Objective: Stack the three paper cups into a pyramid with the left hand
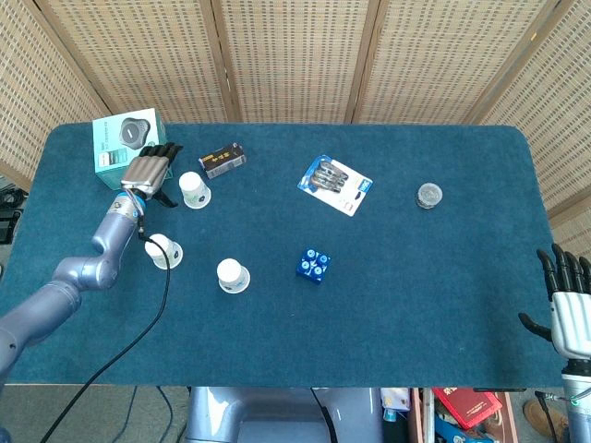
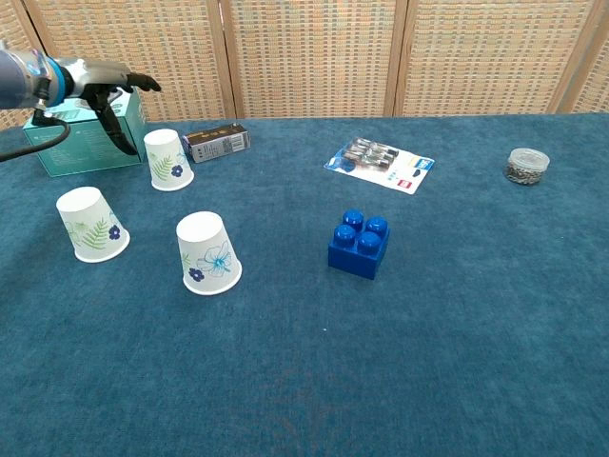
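Note:
Three white paper cups with floral print stand upside down on the blue cloth: a far cup (image 1: 193, 189) (image 2: 166, 159), a left cup (image 1: 162, 250) (image 2: 88, 224) and a near cup (image 1: 232, 274) (image 2: 206, 252). They stand apart, none stacked. My left hand (image 1: 150, 169) (image 2: 111, 82) hovers open just left of and above the far cup, fingers spread, holding nothing. My right hand (image 1: 568, 305) is open at the table's near right corner, far from the cups.
A teal box (image 1: 129, 148) (image 2: 84, 129) stands behind the left hand. A small dark box (image 1: 223, 159), a battery pack (image 1: 335, 185), a blue brick (image 1: 314, 265) (image 2: 359, 242) and a round tin (image 1: 428, 195) lie further right.

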Tool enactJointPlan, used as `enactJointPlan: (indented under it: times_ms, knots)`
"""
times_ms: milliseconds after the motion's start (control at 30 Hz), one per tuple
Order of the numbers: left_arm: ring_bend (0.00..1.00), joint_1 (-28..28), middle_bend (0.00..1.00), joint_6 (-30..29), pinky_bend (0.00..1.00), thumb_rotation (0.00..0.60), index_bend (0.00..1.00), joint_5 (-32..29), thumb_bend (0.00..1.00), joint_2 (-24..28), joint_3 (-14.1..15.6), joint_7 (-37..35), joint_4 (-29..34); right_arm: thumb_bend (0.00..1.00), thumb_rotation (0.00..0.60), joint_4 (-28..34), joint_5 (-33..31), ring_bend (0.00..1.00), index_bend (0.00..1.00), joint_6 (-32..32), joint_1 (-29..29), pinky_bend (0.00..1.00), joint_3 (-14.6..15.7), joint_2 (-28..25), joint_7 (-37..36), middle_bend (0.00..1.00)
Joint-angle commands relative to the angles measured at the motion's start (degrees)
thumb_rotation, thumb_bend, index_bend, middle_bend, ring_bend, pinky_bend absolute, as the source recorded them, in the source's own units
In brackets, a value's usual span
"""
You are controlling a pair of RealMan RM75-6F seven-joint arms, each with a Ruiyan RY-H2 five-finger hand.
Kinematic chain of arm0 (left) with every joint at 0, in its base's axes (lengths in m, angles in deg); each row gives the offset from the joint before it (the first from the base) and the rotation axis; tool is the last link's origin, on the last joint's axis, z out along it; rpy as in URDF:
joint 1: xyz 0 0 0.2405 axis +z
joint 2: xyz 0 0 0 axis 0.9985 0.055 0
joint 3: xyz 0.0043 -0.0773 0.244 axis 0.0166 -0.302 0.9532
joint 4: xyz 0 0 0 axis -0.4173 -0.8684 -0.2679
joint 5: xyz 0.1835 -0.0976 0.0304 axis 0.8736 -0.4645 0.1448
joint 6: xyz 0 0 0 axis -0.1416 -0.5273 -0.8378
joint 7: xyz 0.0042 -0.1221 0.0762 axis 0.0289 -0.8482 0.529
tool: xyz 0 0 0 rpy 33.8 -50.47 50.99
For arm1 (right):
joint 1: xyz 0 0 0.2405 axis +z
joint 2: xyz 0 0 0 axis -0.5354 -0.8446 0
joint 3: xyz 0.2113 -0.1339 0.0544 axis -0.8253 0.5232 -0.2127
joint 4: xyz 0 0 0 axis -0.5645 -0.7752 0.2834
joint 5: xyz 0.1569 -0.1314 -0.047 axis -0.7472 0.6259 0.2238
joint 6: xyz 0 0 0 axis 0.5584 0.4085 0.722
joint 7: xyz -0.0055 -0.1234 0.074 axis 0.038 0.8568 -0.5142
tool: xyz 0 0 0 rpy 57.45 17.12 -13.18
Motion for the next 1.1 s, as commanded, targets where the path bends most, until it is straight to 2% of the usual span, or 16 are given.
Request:
enactJointPlan:
  times_ms: [33,233,567,700,867,1100]
  knots:
    - [0.01,-2.34,0.0,2.31,0.05,0.6,0.0,1.48,0.16,-3.64,-0.21,-1.4,-4.41,0.0,0.6,-0.42,-0.65,0.0,0.0,-0.42,0.14,0.0,-0.2,0.21,0.1,0.0]
    - [0.09,-4.91,0.03,5.0,0.09,0.6,0.03,3.31,0.16,-8.59,-0.16,-2.33,-11.64,0.0,0.6,-1.21,-1.72,0.0,0.0,-1.04,0.38,0.0,-0.57,0.47,-0.19,0.0]
    - [0.26,-6.73,0.21,7.6,0.27,0.6,0.23,4.8,0.16,-14.76,-1.21,-4.79,-21.98,0.0,0.6,-2.03,-2.62,0.0,0.0,-1.46,0.42,0.0,-0.8,0.44,-1.18,0.0]
    - [0.35,-6.96,0.32,6.43,0.34,0.6,0.33,5.75,0.17,-16.44,-1.37,-5.03,-24.24,0.0,0.6,-2.18,-2.7,0.0,0.0,-1.54,0.44,0.0,-0.78,0.46,-1.38,0.0]
    - [0.45,-6.97,0.42,4.37,0.41,0.6,0.44,6.66,0.3,-18.84,-2.13,-5.5,-27.09,0.0,0.6,-2.39,-3.02,0.0,0.0,-1.59,0.44,0.0,-0.88,0.46,-1.62,0.0]
    - [0.48,-6.82,0.46,2.3,0.43,0.6,0.48,7.93,0.31,-19.41,-2.64,-6.3,-27.58,0.0,0.6,-2.57,-3.1,0.0,0.0,-1.78,0.52,0.0,-0.81,0.52,-1.72,0.0]
